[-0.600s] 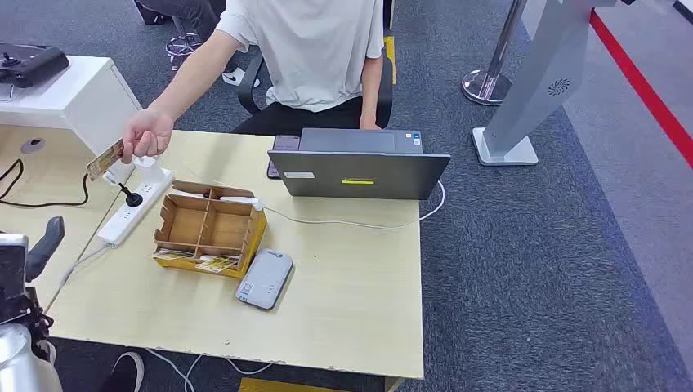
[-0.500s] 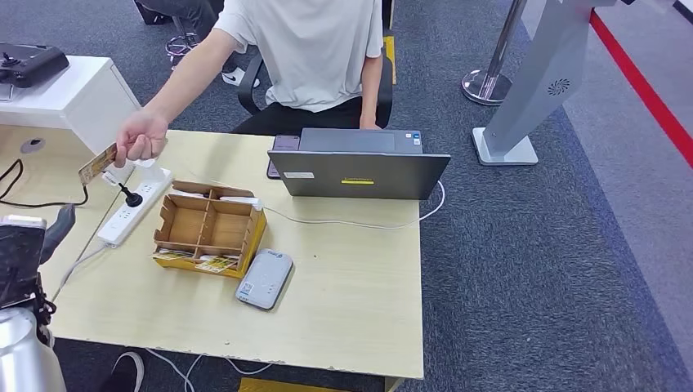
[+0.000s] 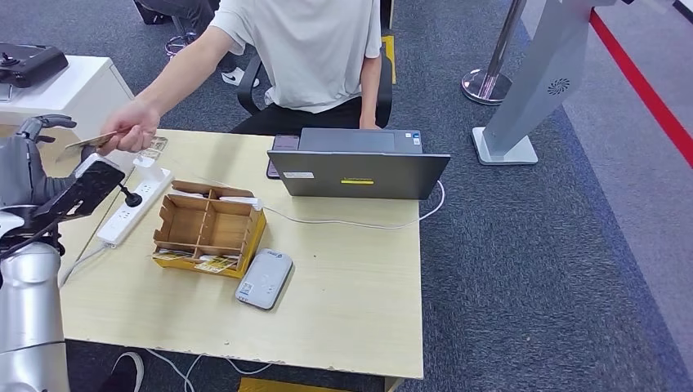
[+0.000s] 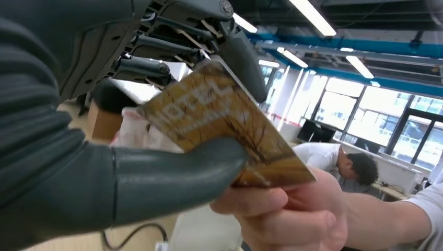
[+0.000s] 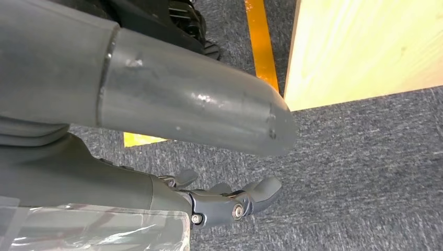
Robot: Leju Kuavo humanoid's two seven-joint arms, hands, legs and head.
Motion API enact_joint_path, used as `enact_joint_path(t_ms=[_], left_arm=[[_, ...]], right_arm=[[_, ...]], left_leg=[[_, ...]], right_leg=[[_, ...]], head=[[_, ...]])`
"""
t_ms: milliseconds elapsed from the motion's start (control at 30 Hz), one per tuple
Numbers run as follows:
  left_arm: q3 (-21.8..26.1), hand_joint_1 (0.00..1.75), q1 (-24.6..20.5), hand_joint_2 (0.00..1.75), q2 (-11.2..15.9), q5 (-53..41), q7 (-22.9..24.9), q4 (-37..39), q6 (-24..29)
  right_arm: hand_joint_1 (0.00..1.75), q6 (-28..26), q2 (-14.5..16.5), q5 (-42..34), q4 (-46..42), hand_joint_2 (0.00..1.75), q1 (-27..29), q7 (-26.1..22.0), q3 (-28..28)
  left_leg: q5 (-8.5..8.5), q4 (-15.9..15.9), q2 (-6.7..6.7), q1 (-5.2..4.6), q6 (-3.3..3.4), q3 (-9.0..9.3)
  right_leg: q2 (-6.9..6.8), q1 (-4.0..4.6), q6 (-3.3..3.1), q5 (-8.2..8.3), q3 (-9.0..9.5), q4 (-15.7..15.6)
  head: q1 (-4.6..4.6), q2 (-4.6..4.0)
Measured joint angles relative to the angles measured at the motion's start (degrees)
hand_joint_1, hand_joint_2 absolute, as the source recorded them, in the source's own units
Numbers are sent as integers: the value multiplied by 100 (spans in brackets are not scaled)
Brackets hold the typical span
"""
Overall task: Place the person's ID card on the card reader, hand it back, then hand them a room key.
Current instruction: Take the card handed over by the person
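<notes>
A person across the table holds out a brown printed card (image 3: 90, 140) in one hand (image 3: 131, 129). My left hand (image 3: 37, 163) is raised at the table's left end and meets that card. In the left wrist view the card (image 4: 224, 123) reads "HOTEL"; my thumb (image 4: 172, 178) lies on one face and my dark fingers (image 4: 156, 47) on the other, while the person's fingers (image 4: 287, 214) grip its far end. The grey card reader (image 3: 264, 278) lies on the table near the front. My right hand (image 5: 230, 204) hangs over the carpet, fingers loosely apart, holding nothing.
A cardboard divider box (image 3: 208, 227) with cards in its front slots stands beside the reader. A white power strip (image 3: 135, 202) with a plug lies left of it. An open laptop (image 3: 359, 167) and a phone (image 3: 285, 144) stand at the table's back.
My left arm has risen from the lower left corner up to the card. The person has moved the card up and left and turned it flatter, into my hand.
</notes>
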Motion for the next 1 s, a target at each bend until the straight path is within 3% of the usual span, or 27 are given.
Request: enact_joint_path(t_ms=[467, 700, 833, 1000], left_arm=[[-1448, 175, -1058, 175, 723, -2184, 997, 387, 358], [-2082, 175, -1453, 175, 954, -3201, 1537, 533, 681], [-2210, 175, -1339, 175, 943, -3383, 1685, 449, 913], [-2403, 175, -737, 175, 861, -3360, 1718, -164, 1050]], right_arm=[[0, 114, 100, 213, 48, 0, -47, 229, -1], [0, 188, 143, 329, 55, 0, -72, 354, -28], [0, 190, 162, 366, 73, 0, -65, 402, -67], [0, 178, 178, 352, 107, 0, -27, 392, -151]], left_leg=[[6, 0, 5, 1, -7, -1], [7, 0, 5, 0, -7, -3], [7, 0, 8, -1, -8, -3], [6, 0, 10, -1, -8, -8]], right_leg=[[6, 0, -4, 7, -5, 5], [6, 0, -4, 7, -4, 7], [8, -1, -4, 7, -7, 7], [13, -1, -4, 7, -11, 6]], head=[[-1, 0], [0, 0], [-2, 0], [0, 0]])
